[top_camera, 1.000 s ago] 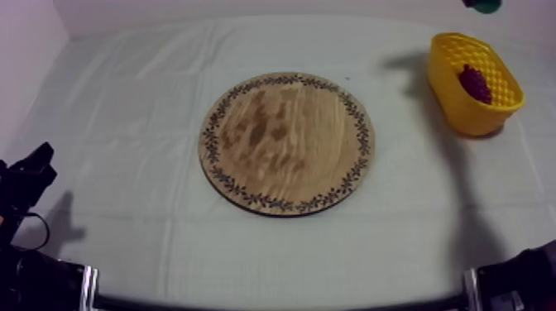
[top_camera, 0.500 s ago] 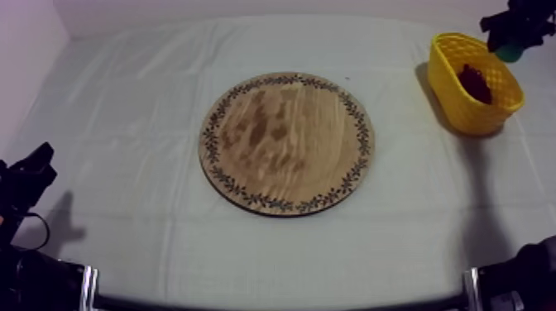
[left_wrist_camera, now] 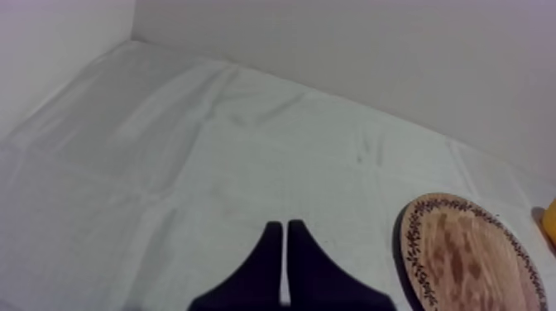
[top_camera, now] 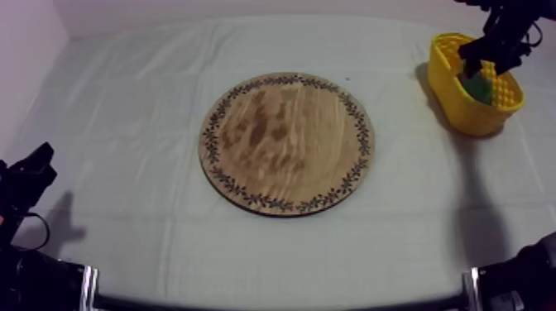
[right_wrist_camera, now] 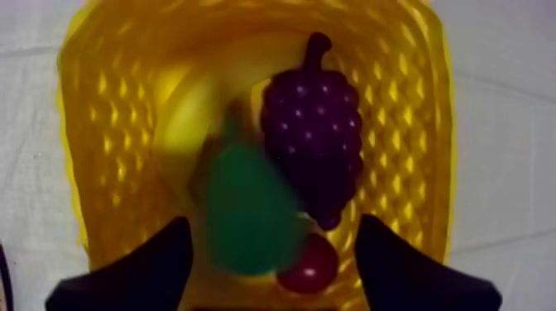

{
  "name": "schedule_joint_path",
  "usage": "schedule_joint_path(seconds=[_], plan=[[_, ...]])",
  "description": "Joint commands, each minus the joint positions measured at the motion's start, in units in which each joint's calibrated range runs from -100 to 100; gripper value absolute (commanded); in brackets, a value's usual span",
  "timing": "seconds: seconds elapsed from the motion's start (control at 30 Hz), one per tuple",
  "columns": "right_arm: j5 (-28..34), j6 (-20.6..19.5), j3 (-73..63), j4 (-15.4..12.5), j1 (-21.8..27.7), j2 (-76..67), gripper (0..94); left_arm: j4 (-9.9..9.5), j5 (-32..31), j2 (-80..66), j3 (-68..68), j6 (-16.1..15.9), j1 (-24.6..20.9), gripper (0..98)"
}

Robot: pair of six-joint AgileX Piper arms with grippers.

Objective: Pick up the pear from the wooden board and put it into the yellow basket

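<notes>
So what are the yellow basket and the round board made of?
Yellow basket: probably moulded plastic with a glossy finish; its lattice walls glint evenly. Round board: looks like wood with a matt finish, showing streaky grain and a dark leaf pattern round the rim.

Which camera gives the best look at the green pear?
The right wrist view: it looks down on the pear, whole, between the right gripper's open fingers over the yellow basket, beside the grapes. The top view catches just a green patch of it in the basket. The left wrist view faces the cloth and wooden board.
</notes>
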Motion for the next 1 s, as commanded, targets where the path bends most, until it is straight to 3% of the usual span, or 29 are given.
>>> schedule_joint_path(seconds=[0.0,0.27,0.57,0.8,0.97], plan=[[-0.14,-0.1,-0.25,0.06,-0.31,0.29,60.9,-0.02,-0.01,0.0,0.0,-0.01,0.01,0.1],[-3.67,-1.32,2.22,0.5,-0.14,-5.1,58.6,-0.02,-0.01,0.0,0.0,-0.01,0.01,0.1],[-17.54,-0.46,19.23,0.04,1.28,-28.97,55.6,-0.02,-0.01,0.0,0.0,-0.01,0.01,0.1],[-25.06,2.89,34.9,-3.79,0.33,-50.61,52.4,-0.02,-0.01,0.0,0.0,-0.01,0.01,0.1],[-29.09,8.53,46.22,-9.57,-0.49,-65.86,47.0,-0.02,-0.01,0.0,0.0,-0.01,0.01,0.1]])
